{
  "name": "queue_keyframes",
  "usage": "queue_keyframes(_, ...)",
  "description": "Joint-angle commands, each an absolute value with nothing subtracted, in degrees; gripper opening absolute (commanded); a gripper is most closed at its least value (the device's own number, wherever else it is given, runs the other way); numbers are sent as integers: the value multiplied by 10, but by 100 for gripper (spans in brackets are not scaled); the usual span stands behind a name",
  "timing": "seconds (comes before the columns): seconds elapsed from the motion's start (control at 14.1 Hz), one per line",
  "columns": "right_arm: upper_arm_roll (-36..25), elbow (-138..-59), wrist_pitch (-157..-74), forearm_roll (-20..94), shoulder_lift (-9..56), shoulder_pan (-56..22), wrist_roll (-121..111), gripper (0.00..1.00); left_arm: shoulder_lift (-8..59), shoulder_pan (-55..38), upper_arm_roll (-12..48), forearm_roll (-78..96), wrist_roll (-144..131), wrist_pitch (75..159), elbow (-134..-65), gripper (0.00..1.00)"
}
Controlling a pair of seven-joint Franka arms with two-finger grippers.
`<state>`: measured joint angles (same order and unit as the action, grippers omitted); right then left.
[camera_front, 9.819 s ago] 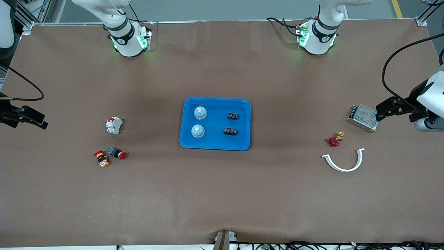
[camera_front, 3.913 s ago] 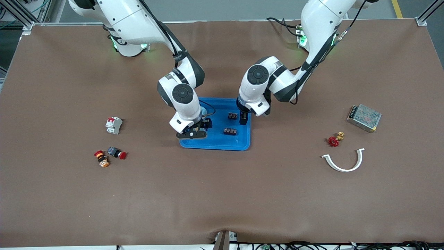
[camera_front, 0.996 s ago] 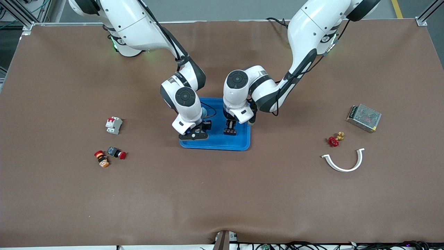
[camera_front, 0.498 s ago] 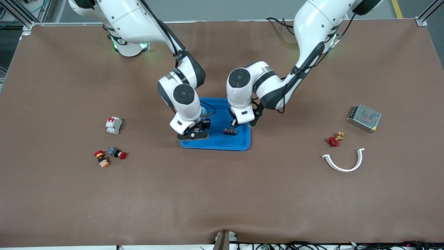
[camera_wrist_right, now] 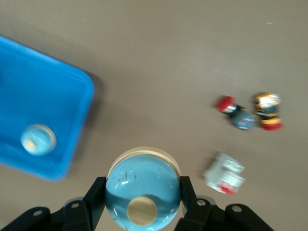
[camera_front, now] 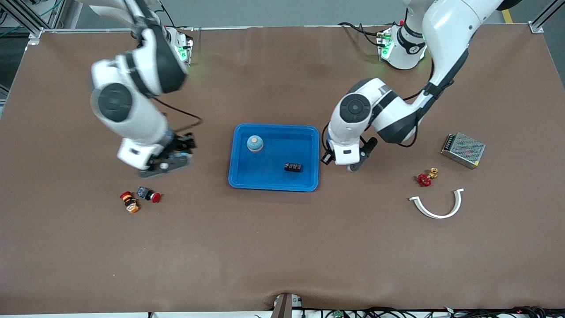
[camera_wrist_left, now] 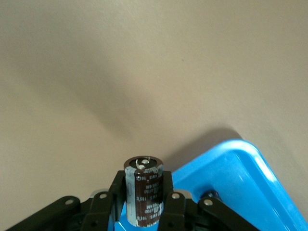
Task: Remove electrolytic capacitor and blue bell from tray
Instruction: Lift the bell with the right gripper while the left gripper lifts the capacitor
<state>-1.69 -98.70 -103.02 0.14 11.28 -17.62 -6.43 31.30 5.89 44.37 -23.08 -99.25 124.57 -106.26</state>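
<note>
My right gripper point(camera_front: 165, 162) is shut on a light blue bell point(camera_wrist_right: 143, 190) with a tan button. It hangs over the bare mat between the blue tray point(camera_front: 273, 184) and the push buttons. My left gripper point(camera_front: 327, 158) is shut on a dark brown cylindrical capacitor point(camera_wrist_left: 143, 192). It hovers just off the tray's edge point(camera_wrist_left: 240, 168), toward the left arm's end. A second blue bell point(camera_front: 255, 143) and another small dark capacitor point(camera_front: 293, 167) rest in the tray. The right wrist view shows that tray bell point(camera_wrist_right: 38, 139) too.
A white and red circuit breaker point(camera_wrist_right: 224, 174) lies under the right hand, and two push buttons point(camera_front: 149, 194) point(camera_front: 129, 201) lie nearer the camera. At the left arm's end are a metal power supply point(camera_front: 463, 150), a red valve handle point(camera_front: 424, 179) and a white curved piece point(camera_front: 437, 207).
Both grippers have risen out of the tray. The right one swung the bell toward the right arm's end. The left one carried the capacitor over the tray edge toward the left arm's end.
</note>
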Motion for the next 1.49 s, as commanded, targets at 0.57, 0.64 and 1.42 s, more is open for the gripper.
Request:
queue_keyframes(0.57,-7,-1004,-1041,-32,106,102,-524,35,304,175,464,-232,-691,1252,-1111,0)
queue_keyframes(0.64,-7,-1022,-1071,-34,110,117,-538,35,304,188,464,-232,-653,1253,-1110,0)
queue_keyframes(1.42,-5,-1277,-1381,-26,112,191,-592,36,306,260,460,-312,-377,1253,-1108,0)
